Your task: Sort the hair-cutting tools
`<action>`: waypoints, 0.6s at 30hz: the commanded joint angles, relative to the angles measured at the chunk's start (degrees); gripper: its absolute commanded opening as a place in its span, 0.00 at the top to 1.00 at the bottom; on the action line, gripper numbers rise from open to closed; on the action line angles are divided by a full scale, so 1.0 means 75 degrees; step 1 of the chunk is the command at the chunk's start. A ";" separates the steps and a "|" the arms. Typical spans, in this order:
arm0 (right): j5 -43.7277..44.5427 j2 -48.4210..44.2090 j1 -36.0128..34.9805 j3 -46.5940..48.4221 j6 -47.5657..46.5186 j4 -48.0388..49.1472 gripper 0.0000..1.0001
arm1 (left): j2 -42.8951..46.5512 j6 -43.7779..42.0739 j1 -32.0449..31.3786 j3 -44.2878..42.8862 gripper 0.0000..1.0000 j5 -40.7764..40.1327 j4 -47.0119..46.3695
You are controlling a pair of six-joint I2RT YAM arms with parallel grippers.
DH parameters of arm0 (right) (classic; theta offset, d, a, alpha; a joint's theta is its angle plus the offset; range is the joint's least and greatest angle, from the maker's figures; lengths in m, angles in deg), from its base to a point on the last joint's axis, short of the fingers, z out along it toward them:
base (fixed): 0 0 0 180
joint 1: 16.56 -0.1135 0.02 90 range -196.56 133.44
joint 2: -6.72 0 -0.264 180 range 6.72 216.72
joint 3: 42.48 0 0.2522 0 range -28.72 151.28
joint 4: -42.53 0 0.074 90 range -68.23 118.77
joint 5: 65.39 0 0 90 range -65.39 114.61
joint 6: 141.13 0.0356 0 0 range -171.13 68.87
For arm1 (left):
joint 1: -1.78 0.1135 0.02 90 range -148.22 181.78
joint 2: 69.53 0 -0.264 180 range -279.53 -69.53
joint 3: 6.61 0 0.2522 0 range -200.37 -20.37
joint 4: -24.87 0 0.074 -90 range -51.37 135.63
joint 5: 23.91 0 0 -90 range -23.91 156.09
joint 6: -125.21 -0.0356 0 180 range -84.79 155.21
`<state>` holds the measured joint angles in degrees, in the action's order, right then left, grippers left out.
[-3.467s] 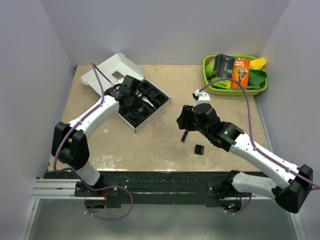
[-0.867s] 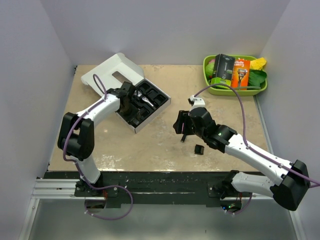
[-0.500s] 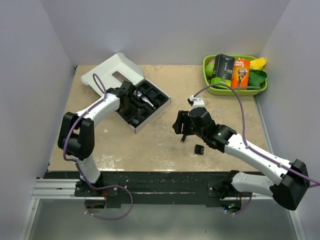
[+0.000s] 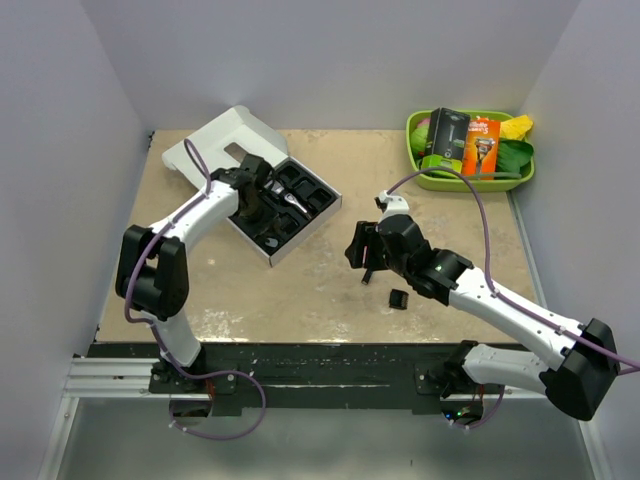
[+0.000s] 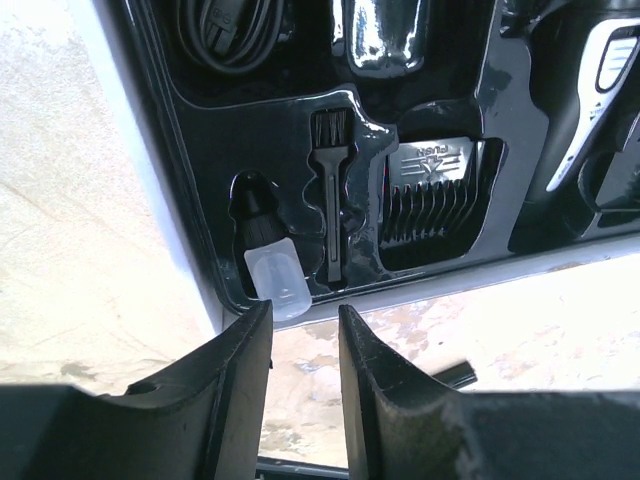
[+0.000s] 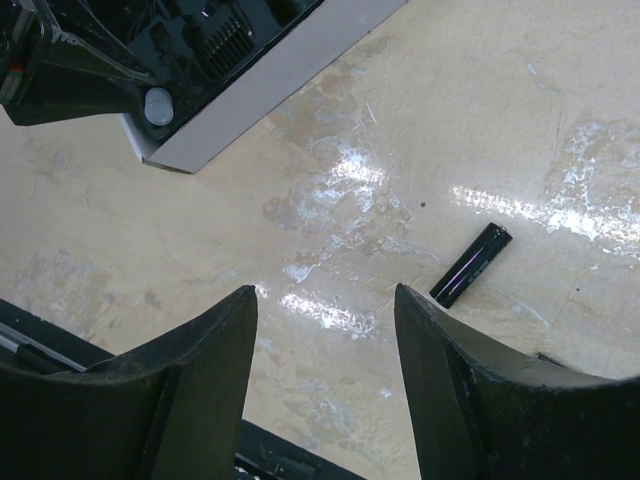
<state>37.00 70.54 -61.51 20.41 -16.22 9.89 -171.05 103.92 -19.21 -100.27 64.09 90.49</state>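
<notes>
The white box (image 4: 300, 237) holds a black moulded insert with the tools. In the left wrist view the insert shows a coiled cord (image 5: 225, 30), a small brush (image 5: 327, 200), a comb attachment (image 5: 435, 200), a clear oil bottle (image 5: 272, 275) and part of the black-and-silver clipper (image 5: 590, 100). My left gripper (image 4: 256, 205) (image 5: 303, 310) hovers over the box's near edge, jaws a little apart and empty. My right gripper (image 4: 360, 250) (image 6: 325, 292) is open and empty above the table, beside a black cylinder (image 6: 470, 265) (image 4: 368, 272). A small black piece (image 4: 399, 299) lies near it.
The box's white lid (image 4: 225, 135) lies at the back left. A green tray (image 4: 418, 170) with packaged razors stands at the back right. The box's corner (image 6: 270, 70) shows in the right wrist view. The table's front edge (image 6: 300, 455) shows at the bottom of that view.
My left gripper has shifted a little toward the front over the insert. My right gripper has come down a little and opened slightly.
</notes>
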 commanded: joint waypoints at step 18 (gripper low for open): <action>-0.2272 0.2691 -0.0487 0.2132 -0.0987 0.1157 0.59 | 0.3736 -0.3076 0.0127 0.0678 0.63 0.0195 -0.1333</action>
<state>24.67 86.47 -63.76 29.08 -20.11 14.57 -151.05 90.72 -18.62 -99.24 63.13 88.08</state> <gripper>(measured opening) 0.407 0.334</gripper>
